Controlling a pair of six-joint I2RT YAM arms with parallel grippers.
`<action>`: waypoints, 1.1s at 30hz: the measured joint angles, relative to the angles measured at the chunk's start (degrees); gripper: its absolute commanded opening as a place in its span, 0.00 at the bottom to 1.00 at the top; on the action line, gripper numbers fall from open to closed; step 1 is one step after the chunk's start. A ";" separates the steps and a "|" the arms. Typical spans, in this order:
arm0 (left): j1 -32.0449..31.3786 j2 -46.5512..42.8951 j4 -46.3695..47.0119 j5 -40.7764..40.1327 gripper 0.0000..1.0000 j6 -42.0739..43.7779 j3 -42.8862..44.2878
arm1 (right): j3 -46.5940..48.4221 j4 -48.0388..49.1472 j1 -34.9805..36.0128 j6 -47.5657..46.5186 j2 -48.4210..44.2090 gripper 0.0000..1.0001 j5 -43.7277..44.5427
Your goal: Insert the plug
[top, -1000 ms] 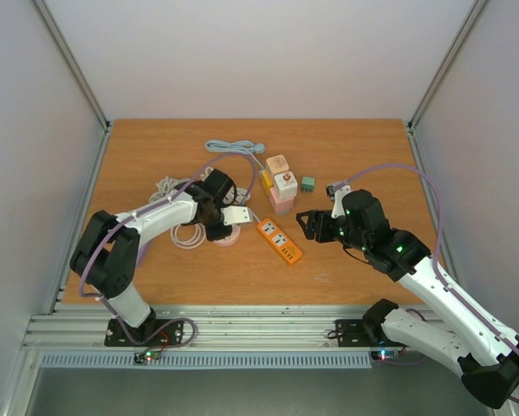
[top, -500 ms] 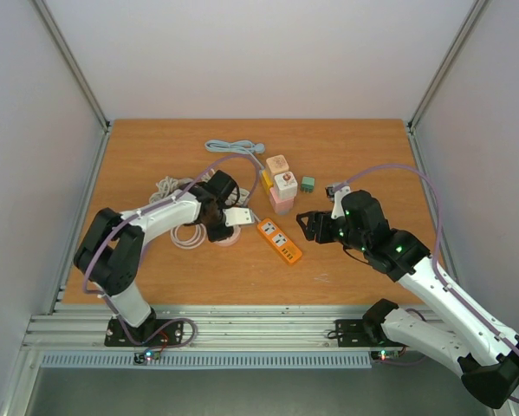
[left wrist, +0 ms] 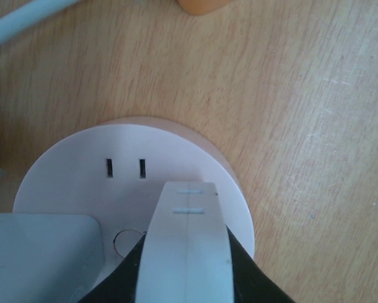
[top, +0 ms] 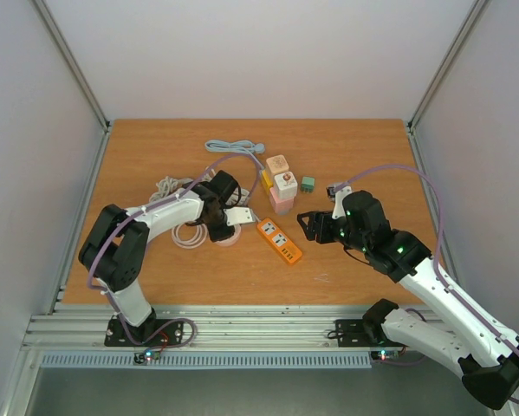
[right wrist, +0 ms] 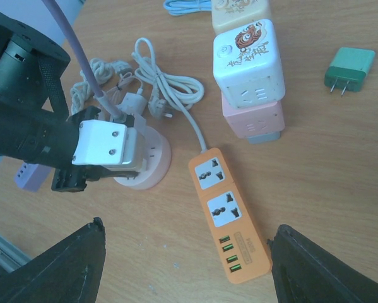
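White round socket | left claw slightly open, angled down over it | right claw spread

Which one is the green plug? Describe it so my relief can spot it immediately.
Start at the stack of cube sockets mid-table. Just right of it, alone on the wood, lies the green plug. It is the only green item, small, with two bare prongs.
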 measured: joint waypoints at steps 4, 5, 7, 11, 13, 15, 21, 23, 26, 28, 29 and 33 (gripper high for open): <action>0.33 -0.39 0.44 0.55 0.99 -1.57 -0.04 | 0.00 0.00 0.00 -0.09 0.00 0.73 0.00; 0.39 -0.57 0.26 1.07 0.99 -1.88 -0.04 | 0.00 0.00 0.00 -0.11 0.00 0.73 0.00; 0.42 -1.14 -0.46 1.90 0.99 -2.45 -0.02 | 0.00 0.00 0.00 -0.11 0.00 0.72 0.00; 0.44 -3.82 -2.49 3.34 0.99 -2.62 0.72 | 0.00 0.00 0.00 -0.11 -0.07 0.73 -0.02; 0.57 -5.66 -2.99 4.13 0.99 -2.78 1.25 | 0.00 0.00 0.00 -0.11 -0.20 0.73 -0.02; 0.74 -8.02 -3.37 5.03 0.99 -3.23 1.57 | 0.00 0.00 0.00 -0.11 -0.26 0.73 -0.02; 1.29 -14.86 -3.23 6.69 0.99 -6.27 1.64 | 0.02 -0.35 0.00 -0.09 -0.04 0.74 0.00; 1.31 -17.55 -1.66 5.09 0.99 -9.16 1.55 | 0.24 -0.96 0.00 -0.07 0.83 0.74 0.00; 1.31 -20.76 -0.15 0.24 0.99 -17.46 2.82 | 1.27 -1.90 0.00 0.09 3.45 0.74 -0.02; 1.44 -20.96 -0.55 -2.82 0.99 -22.53 5.55 | 2.27 -2.40 0.00 0.35 5.77 0.74 -0.09; 1.51 -20.85 -0.83 -4.74 0.99 -25.53 7.26 | 2.80 -2.71 0.00 0.50 7.06 0.74 -0.17; 2.16 -20.74 -3.32 -10.56 0.99 -37.22 12.98 | 5.31 -4.35 0.00 1.57 12.74 0.73 0.20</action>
